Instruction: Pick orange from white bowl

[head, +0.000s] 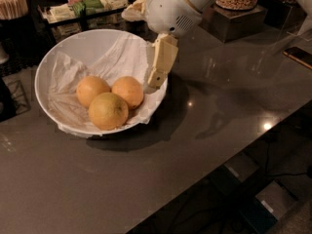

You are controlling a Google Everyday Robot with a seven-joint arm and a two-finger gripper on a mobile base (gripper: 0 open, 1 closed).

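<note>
Camera view looks down on a dark glossy desk [146, 179]. Nearest on it is the white bowl [80, 40], wide and shallow, lined with crumpled white paper [66, 104]. Three fruits sit together inside it. A larger yellow fruit [108, 111] lies at the front. Behind it to the right, touching it, is the orange [128, 91], the deepest in color. A paler fruit [91, 90] rests behind on the left. The cream-colored end effector [157, 78] hangs tilted over the bowl's right rim, just beside the orange and apart from it. It is fully open. Its rounded white arm housing [170, 6] rises behind. Farther back stand a tray of packets [83, 6] and a cup of sticks [12, 4].
</note>
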